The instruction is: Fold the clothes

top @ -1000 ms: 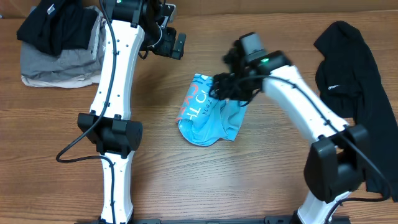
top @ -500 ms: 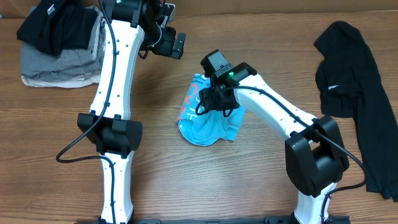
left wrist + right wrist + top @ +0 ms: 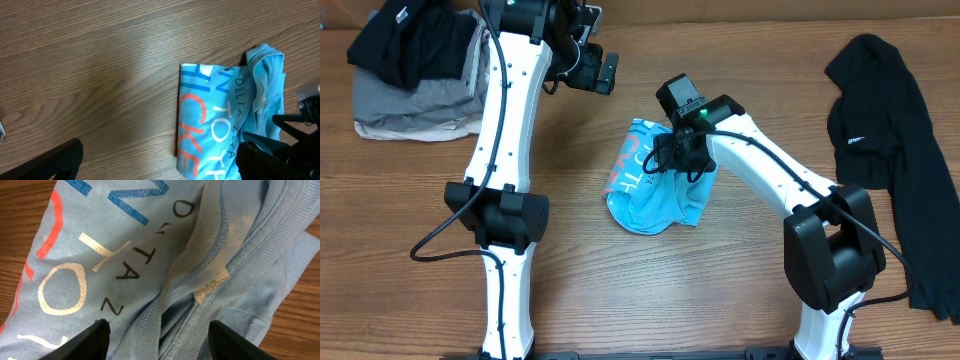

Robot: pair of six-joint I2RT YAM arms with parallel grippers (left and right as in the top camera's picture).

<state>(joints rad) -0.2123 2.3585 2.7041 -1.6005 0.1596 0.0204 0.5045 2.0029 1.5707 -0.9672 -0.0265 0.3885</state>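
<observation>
The light-blue T-shirt (image 3: pixel 655 192) lies folded in a small bundle at the table's middle, its white and pinkish lettering facing up. My right gripper (image 3: pixel 678 152) is open just over the bundle's upper right part. In the right wrist view its fingers (image 3: pixel 160 342) straddle the ribbed collar and its label (image 3: pixel 210 284) without closing on them. My left gripper (image 3: pixel 600 72) is open and empty, held above the table up and left of the shirt; its wrist view shows the shirt (image 3: pixel 220 115) below it. The black garment with a small white logo (image 3: pixel 885 130) lies spread at the far right.
A pile of black and grey clothes (image 3: pixel 410 80) sits at the back left corner. Bare wooden table (image 3: pixel 620 290) lies in front of the shirt. The right arm (image 3: pixel 300 125) reaches into the left wrist view at its right edge.
My right gripper swung left across the shirt's top, then shifted slightly back right and settled over the collar. The left arm and the shirt have not moved.
</observation>
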